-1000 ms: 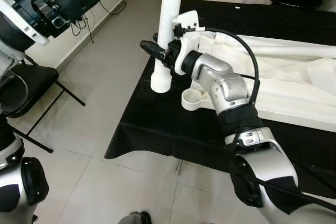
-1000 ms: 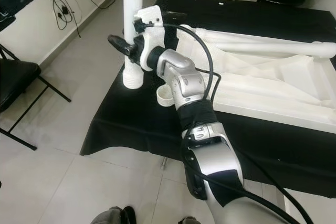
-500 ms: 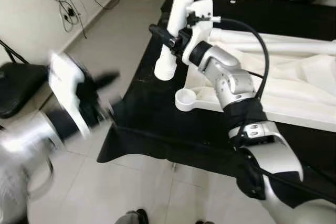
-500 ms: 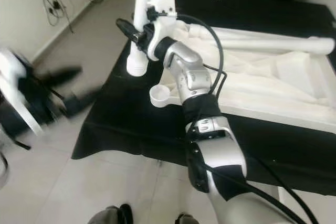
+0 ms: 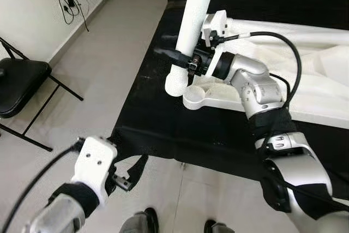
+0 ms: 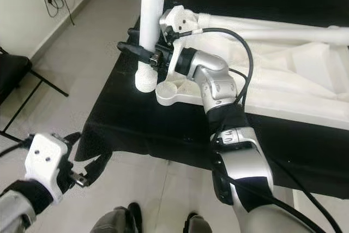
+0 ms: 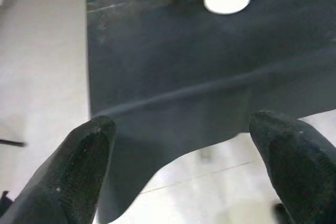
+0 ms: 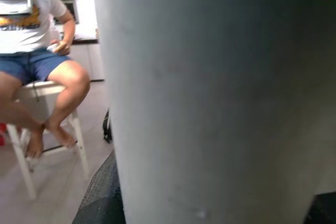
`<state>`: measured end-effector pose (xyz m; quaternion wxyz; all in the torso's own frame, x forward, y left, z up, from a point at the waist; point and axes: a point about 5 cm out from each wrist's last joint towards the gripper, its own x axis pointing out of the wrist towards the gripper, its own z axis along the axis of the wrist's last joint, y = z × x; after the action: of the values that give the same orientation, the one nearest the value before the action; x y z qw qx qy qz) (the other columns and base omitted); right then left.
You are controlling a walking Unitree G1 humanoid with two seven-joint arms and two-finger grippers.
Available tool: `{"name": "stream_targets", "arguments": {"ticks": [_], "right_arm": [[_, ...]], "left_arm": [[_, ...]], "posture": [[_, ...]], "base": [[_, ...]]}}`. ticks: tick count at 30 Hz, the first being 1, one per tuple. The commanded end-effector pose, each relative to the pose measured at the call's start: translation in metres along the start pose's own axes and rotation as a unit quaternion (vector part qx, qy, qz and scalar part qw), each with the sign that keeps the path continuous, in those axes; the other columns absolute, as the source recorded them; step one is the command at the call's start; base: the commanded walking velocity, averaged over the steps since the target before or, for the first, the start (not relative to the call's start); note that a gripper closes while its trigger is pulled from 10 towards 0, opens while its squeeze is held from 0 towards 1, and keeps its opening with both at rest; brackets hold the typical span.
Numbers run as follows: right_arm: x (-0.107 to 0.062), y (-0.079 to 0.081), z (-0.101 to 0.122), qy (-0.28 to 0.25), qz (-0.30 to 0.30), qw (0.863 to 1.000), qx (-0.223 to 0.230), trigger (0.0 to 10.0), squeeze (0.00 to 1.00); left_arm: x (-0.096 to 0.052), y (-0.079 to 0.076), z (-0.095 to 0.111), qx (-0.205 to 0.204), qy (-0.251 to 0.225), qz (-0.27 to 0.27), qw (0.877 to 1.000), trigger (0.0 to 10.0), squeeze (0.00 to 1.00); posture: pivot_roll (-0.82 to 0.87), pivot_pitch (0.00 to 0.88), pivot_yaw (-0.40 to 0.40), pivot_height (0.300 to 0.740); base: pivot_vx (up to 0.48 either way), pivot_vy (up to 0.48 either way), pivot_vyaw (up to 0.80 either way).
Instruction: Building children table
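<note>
Table leg (image 5: 195,12) upright, clamped in right pincer (image 5: 177,57).

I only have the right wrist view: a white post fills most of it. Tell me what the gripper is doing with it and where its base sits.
Observer: The right gripper is shut on the white table leg, held upright.
Operator: Give me the base.
Observer: Its lower end hangs above the black cloth, beside the round socket at the white tabletop's corner, not in it.
Operator: Report the left arm.
Observer: The left gripper hangs low, off the table's near corner, fingers open, holding nothing.
</note>
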<state>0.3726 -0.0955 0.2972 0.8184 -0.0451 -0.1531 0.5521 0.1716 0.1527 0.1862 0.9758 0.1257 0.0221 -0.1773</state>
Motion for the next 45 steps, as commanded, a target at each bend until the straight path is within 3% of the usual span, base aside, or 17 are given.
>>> {"name": "stream_targets", "arguments": {"ticks": [1,3,5,12,15,18,28,38,45], "right_arm": [[0.004,0.002,0.003,-0.008,0.020,1.000,-0.008,10.0,0.00],[0.005,-0.003,0.004,0.002,0.011,1.000,-0.017,10.0,0.00],[0.005,-0.007,0.009,-0.003,0.009,1.000,-0.018,10.0,0.00],[-0.005,-0.013,0.025,-0.021,0.031,0.999,-0.023,10.0,0.00],[-0.017,-0.009,0.037,-0.026,0.108,0.993,-0.027,10.0,0.00],[-0.019,-0.007,0.043,-0.025,0.144,0.989,-0.032,10.0,0.00],[-0.011,-0.005,0.053,-0.016,0.196,0.979,-0.052,10.0,0.00],[0.000,0.007,0.036,0.059,0.267,0.958,-0.087,10.0,0.00],[-0.002,-0.003,0.043,0.057,0.241,0.965,-0.085,10.0,0.00]], "left_arm": [[-0.002,0.004,-0.004,0.024,0.008,0.023,0.999,10.0,0.00],[-0.005,0.015,-0.002,0.072,0.006,0.060,0.996,10.0,0.00],[-0.007,0.017,-0.003,0.088,0.008,0.067,0.994,10.0,0.00],[-0.016,0.010,-0.002,0.091,0.000,0.072,0.993,10.0,0.00],[-0.022,0.002,0.003,0.098,-0.013,0.073,0.992,10.0,0.00],[-0.024,-0.001,0.004,0.097,-0.017,0.068,0.993,10.0,0.00],[-0.030,-0.006,0.008,0.095,-0.025,0.060,0.993,10.0,0.00],[-0.032,-0.011,0.009,0.097,-0.037,0.059,0.993,10.0,0.00],[-0.033,-0.013,0.010,0.096,-0.043,0.059,0.993,10.0,0.00]], "posture": [[0.09,0.344,0.030,0.740],[0.10,0.366,0.037,0.740],[0.10,0.378,0.039,0.740],[0.10,0.414,0.041,0.740],[0.10,0.437,0.043,0.740],[0.10,0.444,0.041,0.740],[0.10,0.463,0.040,0.740],[0.11,0.485,0.027,0.740],[0.11,0.495,0.017,0.740]], "base": [[0.000,0.000,0.00],[0.000,0.000,0.00],[0.000,0.000,0.00],[0.000,0.000,0.00],[0.000,0.000,0.00],[0.000,0.000,0.00],[0.000,0.000,0.00],[0.000,0.000,0.00],[0.000,0.000,0.00]]}}
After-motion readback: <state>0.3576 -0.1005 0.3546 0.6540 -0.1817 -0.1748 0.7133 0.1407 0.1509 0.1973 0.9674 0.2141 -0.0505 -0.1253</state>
